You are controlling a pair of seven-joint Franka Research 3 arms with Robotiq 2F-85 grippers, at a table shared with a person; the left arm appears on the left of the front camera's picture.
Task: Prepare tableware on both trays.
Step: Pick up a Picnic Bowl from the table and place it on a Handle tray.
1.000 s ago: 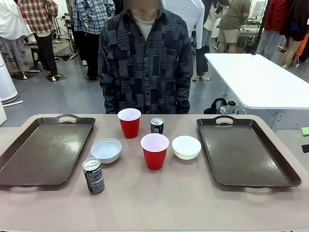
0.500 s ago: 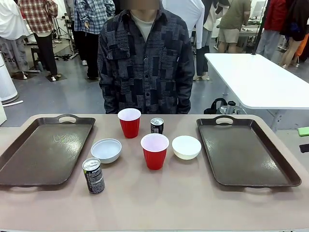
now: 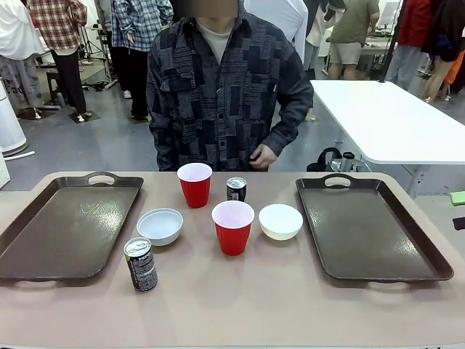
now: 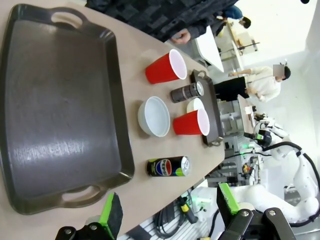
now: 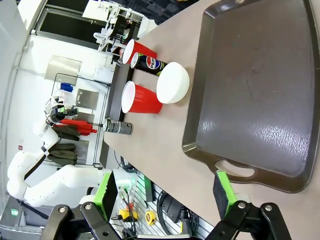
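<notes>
I see the left tray [image 3: 73, 225] run off the picture's side, and a red cup [image 4: 189, 123] half hides a bowl [image 4: 194, 104].

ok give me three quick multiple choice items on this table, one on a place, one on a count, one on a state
1. Where does the near can stand?
a) on the left tray
b) on the table, on the robot's side of the left bowl
c) on the right tray

2. How many red cups are out?
a) one
b) two
c) four

3. How do the left fingers stand?
a) shut on a cup
b) shut on a can
c) spread apart, gripping nothing

Answers:
1 b, the can stands on bare tabletop, just nearer the robot than that bowl.
2 b, one cup is beside the far can, the other beside the right bowl.
3 c, the left wrist view shows open space between the green pads.
</notes>
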